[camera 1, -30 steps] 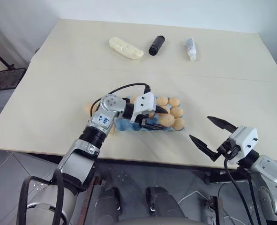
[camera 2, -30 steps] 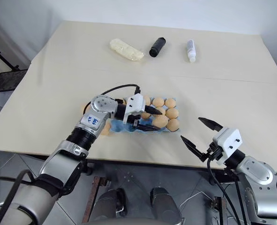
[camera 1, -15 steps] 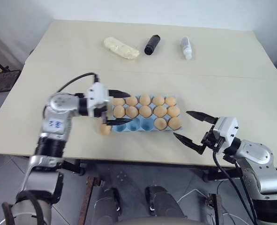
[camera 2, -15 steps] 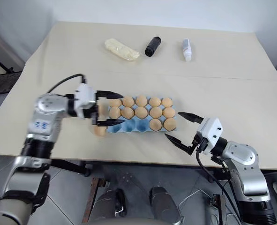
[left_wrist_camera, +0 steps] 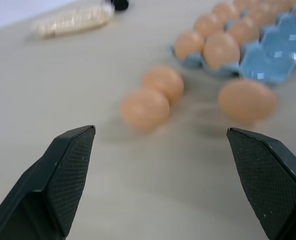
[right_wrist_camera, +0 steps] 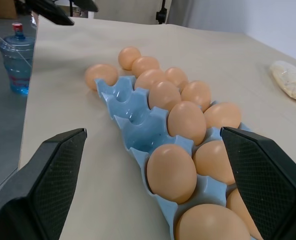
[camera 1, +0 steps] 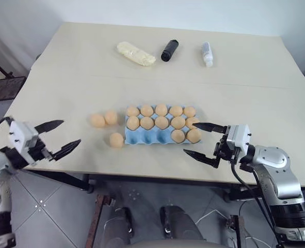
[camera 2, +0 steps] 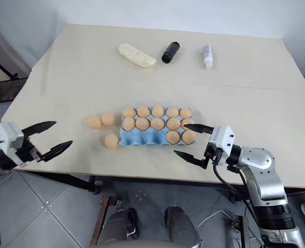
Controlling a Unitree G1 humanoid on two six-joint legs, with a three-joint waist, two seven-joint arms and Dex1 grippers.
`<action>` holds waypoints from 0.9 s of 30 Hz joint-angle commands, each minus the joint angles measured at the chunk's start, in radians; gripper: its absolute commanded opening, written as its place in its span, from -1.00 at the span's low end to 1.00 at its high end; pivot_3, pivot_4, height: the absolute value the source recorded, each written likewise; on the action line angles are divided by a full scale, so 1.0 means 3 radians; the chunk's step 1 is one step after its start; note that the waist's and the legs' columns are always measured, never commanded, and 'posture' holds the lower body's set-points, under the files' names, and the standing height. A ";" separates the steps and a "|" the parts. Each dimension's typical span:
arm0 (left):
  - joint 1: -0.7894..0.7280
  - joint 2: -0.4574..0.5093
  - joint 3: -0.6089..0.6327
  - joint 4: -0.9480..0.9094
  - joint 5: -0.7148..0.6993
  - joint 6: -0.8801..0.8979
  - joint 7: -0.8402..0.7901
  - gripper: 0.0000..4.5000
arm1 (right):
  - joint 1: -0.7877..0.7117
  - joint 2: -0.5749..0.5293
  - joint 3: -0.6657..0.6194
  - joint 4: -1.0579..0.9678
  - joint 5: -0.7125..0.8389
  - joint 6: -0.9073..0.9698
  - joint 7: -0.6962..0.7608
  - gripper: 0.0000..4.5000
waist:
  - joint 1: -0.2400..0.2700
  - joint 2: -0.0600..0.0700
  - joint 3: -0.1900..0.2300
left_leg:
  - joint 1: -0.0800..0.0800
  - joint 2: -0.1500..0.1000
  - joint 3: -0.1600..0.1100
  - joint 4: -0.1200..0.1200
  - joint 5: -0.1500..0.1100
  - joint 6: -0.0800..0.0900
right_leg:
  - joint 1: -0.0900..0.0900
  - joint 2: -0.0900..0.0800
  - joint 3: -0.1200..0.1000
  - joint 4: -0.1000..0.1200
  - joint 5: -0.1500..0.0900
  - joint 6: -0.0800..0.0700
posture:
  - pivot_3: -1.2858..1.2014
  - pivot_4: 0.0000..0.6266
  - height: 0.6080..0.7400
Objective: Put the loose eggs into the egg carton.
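The light blue egg carton lies mid-table, its back and middle rows full and two eggs at the right end of the front row. Left of it lie three loose eggs: a touching pair and one nearer the front. My left gripper hangs open and empty over the table's front left edge, well away from the eggs. The left wrist view shows the pair and the single egg ahead of it. My right gripper stands open and empty at the carton's right end.
At the far side lie a pale yellow lumpy oblong, a black cylinder and a small white bottle. The table's front edge runs just below both grippers. A blue water bottle stands on the floor beyond the table.
My left gripper drew back from over the carton, far out to the left front edge, and stands wider open. My right gripper shifted left to the carton's right end.
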State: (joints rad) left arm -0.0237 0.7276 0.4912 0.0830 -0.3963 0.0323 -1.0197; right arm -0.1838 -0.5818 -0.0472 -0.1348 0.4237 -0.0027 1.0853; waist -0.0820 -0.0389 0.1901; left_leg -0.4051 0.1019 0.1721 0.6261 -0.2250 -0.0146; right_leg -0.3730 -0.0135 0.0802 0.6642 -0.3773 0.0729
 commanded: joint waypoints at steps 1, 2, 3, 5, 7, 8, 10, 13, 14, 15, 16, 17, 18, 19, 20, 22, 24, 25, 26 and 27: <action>0.0055 0.0003 0.0014 -0.0260 -0.0109 -0.0042 0.0021 0.99 | -0.0040 -0.0059 -0.0065 -0.0013 0.0059 -0.0048 0.0060 1.00 | 0.0005 0.0000 0.0000 | 0.0000 0.0000 -0.0001 -0.0001 0.0000 0.0000 | 0.0000 0.0000 -0.0001 -0.0001 0.0000 -0.0001 | 0.03 -0.52 1.00; 0.0038 -0.0015 -0.0047 -0.0310 -0.0123 -0.0019 0.0022 0.99 | -0.0042 -0.0061 -0.0073 -0.0007 0.0056 -0.0048 0.0064 1.00 | 0.0006 0.0000 0.0000 | 0.0000 0.0000 -0.0001 -0.0003 0.0000 0.0000 | 0.0000 -0.0001 -0.0002 -0.0003 0.0000 -0.0002 | 0.03 -0.52 1.00; 0.0004 -0.0028 -0.0135 -0.0361 -0.0130 0.0019 0.0011 0.99 | -0.0044 -0.0060 -0.0080 -0.0002 0.0051 -0.0049 0.0060 1.00 | 0.0006 0.0000 0.0000 | 0.0000 -0.0001 -0.0001 -0.0005 0.0000 -0.0001 | 0.0001 -0.0001 -0.0002 -0.0005 0.0000 -0.0002 | 0.03 -0.52 1.00; -0.0108 -0.0055 -0.0339 -0.0418 -0.0086 0.0060 0.0012 0.99 | -0.0042 -0.0061 -0.0093 0.0000 0.0042 -0.0050 0.0047 1.00 | 0.0008 0.0000 0.0000 | 0.0000 -0.0003 0.0000 -0.0010 0.0000 -0.0001 | 0.0002 -0.0004 -0.0002 -0.0008 0.0000 -0.0003 | 0.03 -0.52 1.00; -0.0213 -0.0073 -0.0527 -0.0439 -0.0026 0.0067 0.0016 0.99 | -0.0037 -0.0057 -0.0104 -0.0003 0.0033 -0.0055 0.0022 1.00 | 0.0005 0.0000 0.0000 | 0.0000 -0.0005 0.0001 -0.0012 0.0000 -0.0001 | 0.0001 -0.0003 -0.0001 -0.0010 0.0000 -0.0003 | 0.03 -0.52 1.00; -0.0256 -0.0083 -0.0600 -0.0444 -0.0031 0.0114 0.0022 0.99 | -0.0033 -0.0055 -0.0107 -0.0006 0.0030 -0.0056 0.0013 1.00 | 0.0004 0.0000 0.0000 | 0.0000 -0.0005 0.0001 -0.0013 0.0000 0.0000 | 0.0001 -0.0003 -0.0001 -0.0011 0.0000 -0.0003 | 0.03 -0.52 1.00; -0.0434 -0.0152 -0.0861 -0.0360 0.0041 0.0201 0.0041 0.99 | -0.0005 -0.0039 -0.0112 -0.0034 0.0021 -0.0058 -0.0026 1.00 | -0.0001 0.0000 0.0000 | 0.0000 -0.0003 0.0002 -0.0014 0.0006 0.0008 | 0.0000 0.0001 0.0001 -0.0013 0.0000 -0.0002 | 0.03 -0.52 1.00; -0.0686 -0.0271 -0.1165 -0.0178 0.0180 0.0166 0.0037 0.99 | 0.0043 -0.0020 -0.0111 -0.0092 0.0015 -0.0056 -0.0089 1.00 | 0.0002 0.0001 0.0000 | 0.0000 -0.0001 0.0004 -0.0013 0.0009 0.0011 | -0.0002 0.0008 0.0005 -0.0012 0.0000 -0.0002 | 0.03 -0.52 1.00; -0.0717 -0.0287 -0.1204 -0.0144 0.0188 0.0136 0.0015 0.99 | 0.0053 -0.0021 -0.0111 -0.0108 0.0017 -0.0053 -0.0102 1.00 | -0.0005 0.0000 0.0000 | 0.0000 -0.0001 0.0004 -0.0011 0.0015 0.0000 | -0.0003 0.0009 0.0006 -0.0011 0.0000 -0.0002 | 0.03 -0.52 1.00; -0.0758 -0.0309 -0.1251 -0.0095 0.0212 0.0119 0.0009 0.99 | 0.0070 -0.0023 -0.0114 -0.0126 0.0017 -0.0055 -0.0118 1.00 | -0.0017 0.0000 0.0000 | 0.0000 -0.0001 0.0005 -0.0011 0.0018 -0.0005 | -0.0004 0.0010 0.0008 -0.0011 0.0000 -0.0002 | 0.03 -0.52 1.00; -0.0784 -0.0321 -0.1286 -0.0057 0.0228 0.0105 0.0000 0.99 | 0.0084 -0.0025 -0.0117 -0.0139 0.0016 -0.0055 -0.0135 1.00 | -0.0025 0.0000 0.0000 | 0.0001 0.0000 0.0008 -0.0011 0.0018 -0.0007 | -0.0005 0.0012 0.0013 -0.0011 0.0000 -0.0002 | 0.03 -0.52 1.00; -0.0821 -0.0336 -0.1353 0.0009 0.0277 0.0089 0.0000 0.99 | 0.0106 -0.0022 -0.0125 -0.0159 0.0015 -0.0056 -0.0161 1.00 | -0.0026 0.0000 0.0000 | 0.0001 0.0001 0.0009 -0.0011 0.0018 -0.0007 | -0.0006 0.0014 0.0014 -0.0011 0.0000 -0.0002 | 0.03 -0.52 1.00; -0.0850 -0.0358 -0.1404 0.0064 0.0304 0.0077 -0.0001 0.99 | 0.0126 -0.0020 -0.0131 -0.0178 0.0014 -0.0057 -0.0183 1.00 | -0.0021 0.0001 0.0000 | 0.0001 0.0003 0.0009 -0.0012 0.0018 -0.0008 | -0.0007 0.0016 0.0014 -0.0011 0.0000 -0.0002 | 0.03 -0.52 1.00; -0.0868 -0.0371 -0.1437 0.0102 0.0318 0.0063 -0.0005 0.99 | 0.0138 -0.0020 -0.0132 -0.0191 0.0014 -0.0057 -0.0199 1.00 | -0.0017 0.0001 0.0000 | 0.0001 0.0004 0.0008 -0.0012 0.0019 -0.0009 | -0.0007 0.0016 0.0013 -0.0010 -0.0001 -0.0002 | 0.03 -0.52 1.00; -0.0910 -0.0403 -0.1486 0.0188 0.0387 -0.0002 0.0028 0.99 | 0.0157 -0.0018 -0.0133 -0.0208 0.0014 -0.0057 -0.0219 1.00 | -0.0013 0.0001 0.0000 | 0.0001 0.0004 0.0008 -0.0012 0.0019 -0.0010 | -0.0007 0.0016 0.0014 -0.0009 -0.0001 -0.0002 | 0.03 -0.52 1.00; -0.0968 -0.0444 -0.1549 0.0281 0.0439 -0.0066 0.0024 0.99 | 0.0179 -0.0017 -0.0135 -0.0231 0.0016 -0.0058 -0.0252 1.00 | -0.0005 0.0001 0.0000 | 0.0001 0.0003 0.0008 -0.0010 0.0020 -0.0009 | -0.0007 0.0014 0.0013 -0.0008 -0.0001 -0.0002 | 0.03 -0.52 1.00; -0.1007 -0.0460 -0.1564 0.0329 0.0455 -0.0095 0.0019 0.99 | 0.0188 -0.0016 -0.0140 -0.0242 0.0015 -0.0064 -0.0281 1.00 | -0.0003 0.0001 0.0000 | 0.0000 0.0003 0.0008 -0.0003 0.0018 -0.0007 | -0.0005 0.0012 0.0013 -0.0008 0.0000 -0.0001 | 0.03 -0.52 1.00; -0.1019 -0.0455 -0.1563 0.0354 0.0469 -0.0124 0.0020 0.99 | 0.0191 -0.0015 -0.0143 -0.0247 0.0016 -0.0064 -0.0296 1.00 | -0.0004 0.0001 0.0000 | -0.0001 0.0002 0.0008 -0.0002 0.0018 -0.0006 | -0.0005 0.0011 0.0014 -0.0008 0.0000 0.0000 | 0.03 -0.52 1.00; -0.1028 -0.0450 -0.1553 0.0379 0.0465 -0.0153 0.0008 0.91 | 0.0195 -0.0016 -0.0144 -0.0251 0.0016 -0.0066 -0.0306 1.00 | -0.0005 0.0001 0.0000 | -0.0001 0.0002 0.0008 -0.0002 0.0017 -0.0006 | -0.0005 0.0011 0.0014 -0.0008 0.0001 0.0000 | 0.03 -0.52 1.00; -0.1034 -0.0438 -0.1543 0.0399 0.0458 -0.0171 -0.0006 0.81 | 0.0200 -0.0017 -0.0144 -0.0255 0.0016 -0.0067 -0.0314 1.00 | -0.0005 0.0001 0.0000 | -0.0001 0.0003 0.0008 -0.0001 0.0017 -0.0006 | -0.0004 0.0011 0.0014 -0.0007 0.0001 0.0000 | 0.03 -0.52 1.00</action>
State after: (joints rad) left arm -0.3176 0.5890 0.0161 0.2109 -0.2607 0.0075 -1.0175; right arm -0.1289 -0.5849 -0.0600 -0.1735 0.4189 -0.0024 1.0008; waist -0.0836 -0.0386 0.1901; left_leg -0.4052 0.1027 0.1745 0.6257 -0.2198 -0.0164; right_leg -0.3743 -0.0101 0.0843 0.6624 -0.3771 0.0730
